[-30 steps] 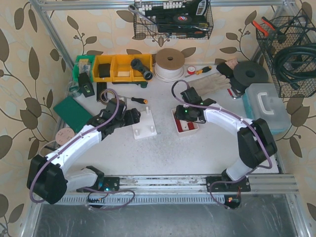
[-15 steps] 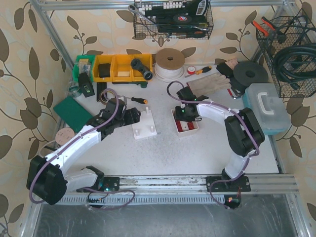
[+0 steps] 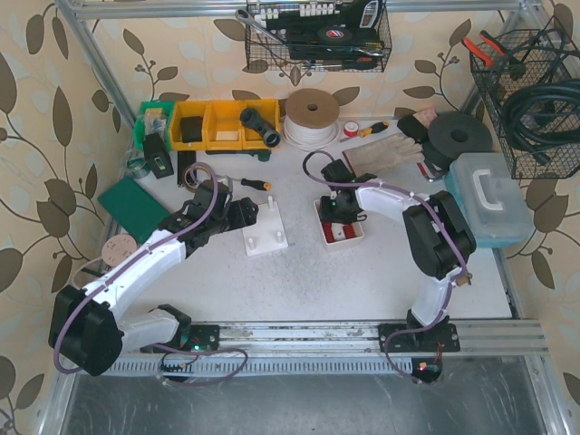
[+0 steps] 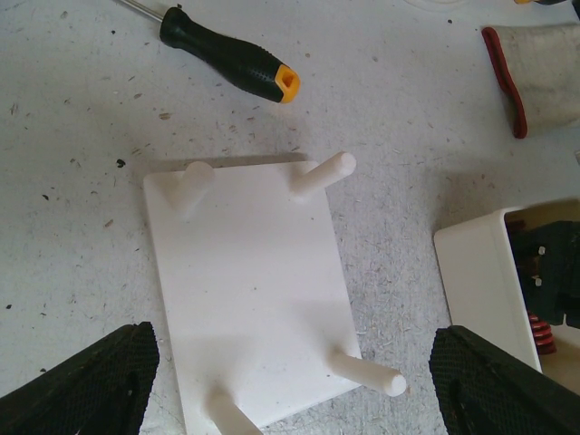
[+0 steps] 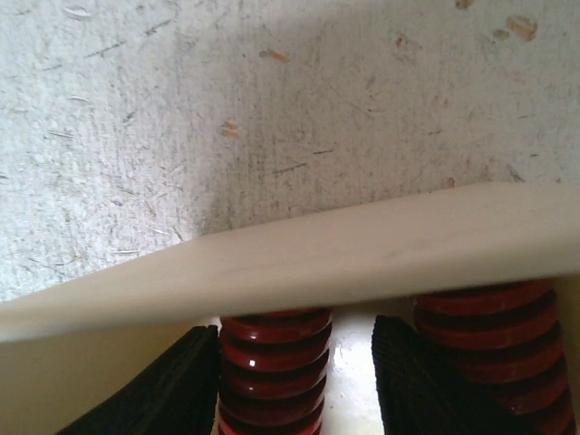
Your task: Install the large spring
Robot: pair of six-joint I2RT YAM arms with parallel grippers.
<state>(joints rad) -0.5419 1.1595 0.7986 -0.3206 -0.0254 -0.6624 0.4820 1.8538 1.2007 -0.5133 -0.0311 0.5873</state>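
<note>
Two red springs (image 5: 275, 358) lie in the tray (image 5: 317, 249). The right end effector (image 5: 292, 385) is down over the narrower one, with fingers (image 5: 168, 385) on either side. One finger touches the coils and a pale gap shows at the other, so the jaws stand open around it and are not yet gripping. The wider spring (image 5: 489, 349) sits just beside it, and I cannot tell for sure which of the two is the large one.

I judge the step in hand to be the pick-up. Next the jaws must close squarely on the coils, lift clear of the tray wall and carry the spring across to the plate (image 4: 245, 290). The plate lies flat near the tray, and its pegs (image 4: 322, 174) are bare. The left end effector (image 4: 294, 390) hovers wide open above the plate, holding nothing.

The desk (image 3: 299, 281) is grey, speckled and littered with small debris. A screwdriver (image 4: 227, 59) lies beyond the plate. Yellow bins (image 3: 222, 125) line the back edge, wire baskets (image 3: 317, 36) hang above, and leaf-patterned paper covers the walls.
</note>
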